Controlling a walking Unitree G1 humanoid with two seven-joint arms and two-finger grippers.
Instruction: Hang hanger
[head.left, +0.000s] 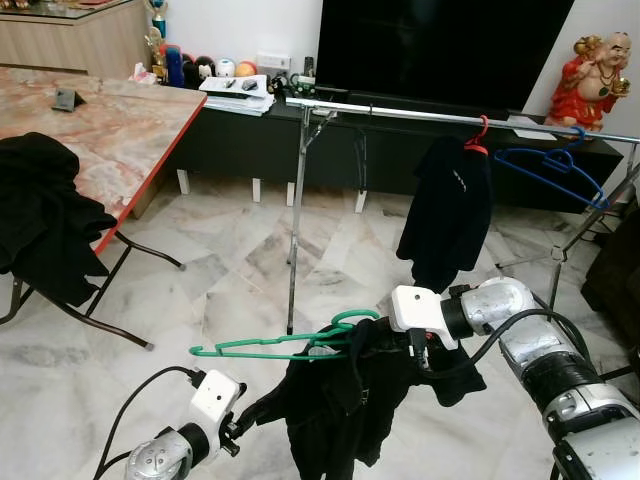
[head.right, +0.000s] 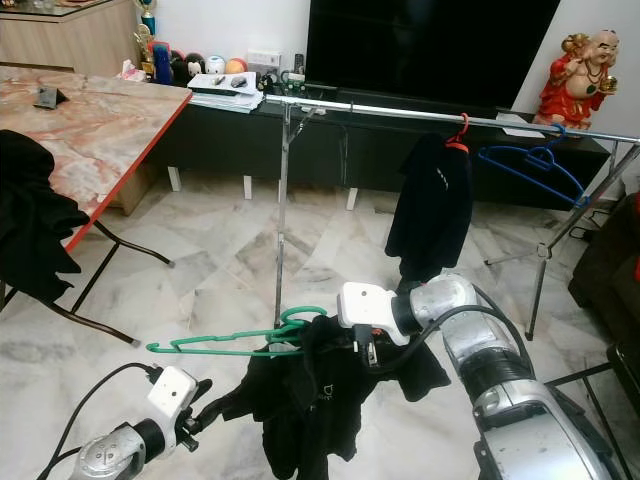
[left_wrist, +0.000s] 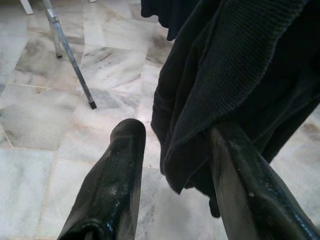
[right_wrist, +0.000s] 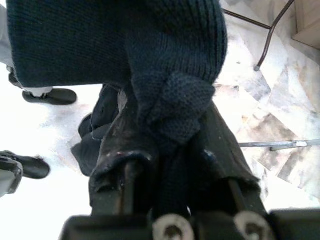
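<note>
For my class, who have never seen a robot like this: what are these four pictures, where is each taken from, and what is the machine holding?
A humanoid robot stands in a living room. Two pictures come from the two eyes of its head camera, looking down at its silver arms; the other two come from cameras on its wrists, looking along black fingers. The right gripper is shut on a dark garment that is draped on a green hanger. The left gripper is open beside the cloth's lower edge. Ahead stands a metal rail where a black top and a blue hanger already hang. More dark clothing lies on the table on the left.
</note>
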